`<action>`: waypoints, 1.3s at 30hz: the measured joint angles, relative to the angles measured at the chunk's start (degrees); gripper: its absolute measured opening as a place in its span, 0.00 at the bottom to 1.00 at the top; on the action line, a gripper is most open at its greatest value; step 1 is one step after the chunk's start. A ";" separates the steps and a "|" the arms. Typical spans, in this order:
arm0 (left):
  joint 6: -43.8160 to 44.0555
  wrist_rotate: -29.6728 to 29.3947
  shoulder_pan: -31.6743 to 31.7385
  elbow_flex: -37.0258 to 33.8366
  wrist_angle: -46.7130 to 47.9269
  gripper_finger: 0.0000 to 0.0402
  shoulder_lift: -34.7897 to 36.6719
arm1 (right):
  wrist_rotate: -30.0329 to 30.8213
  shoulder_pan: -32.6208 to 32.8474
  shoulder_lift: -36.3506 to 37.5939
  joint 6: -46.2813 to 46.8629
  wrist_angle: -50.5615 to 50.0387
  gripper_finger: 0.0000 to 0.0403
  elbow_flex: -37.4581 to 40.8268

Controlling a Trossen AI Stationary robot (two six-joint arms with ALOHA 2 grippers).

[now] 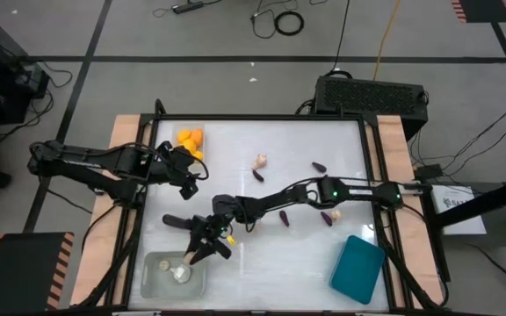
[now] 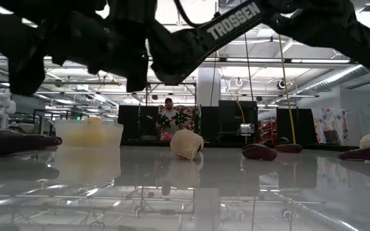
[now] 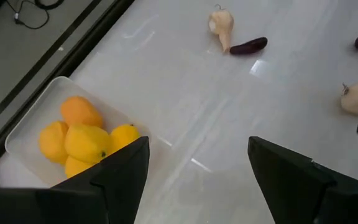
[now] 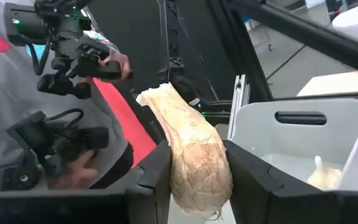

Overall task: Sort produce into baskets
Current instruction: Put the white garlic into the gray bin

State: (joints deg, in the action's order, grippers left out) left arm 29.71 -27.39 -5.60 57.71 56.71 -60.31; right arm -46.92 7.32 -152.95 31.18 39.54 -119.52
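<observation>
Right gripper (image 4: 194,180) grasps a pale beige knobbly bulb (image 4: 194,158) over the translucent greyish tray (image 1: 152,274). Left gripper (image 3: 197,171), released, hovers nearby. Oranges fill the clear tray (image 1: 183,132); eggplants (image 1: 284,218) remain loose.

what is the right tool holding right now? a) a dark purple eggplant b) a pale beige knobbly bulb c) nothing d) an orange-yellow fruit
b: in the right wrist view the pale beige knobbly bulb sits clamped between the right tool's two dark fingers, beside the translucent greyish tray.
</observation>
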 joint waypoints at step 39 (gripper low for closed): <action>5.24 1.75 -2.20 -0.02 10.37 0.69 0.02 | -19.32 -8.62 -0.12 27.30 -12.08 0.52 -3.76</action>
State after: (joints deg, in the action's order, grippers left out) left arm 34.96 -25.64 -7.79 57.69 67.08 -60.29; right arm -66.24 -1.30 -153.08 58.48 27.45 -123.28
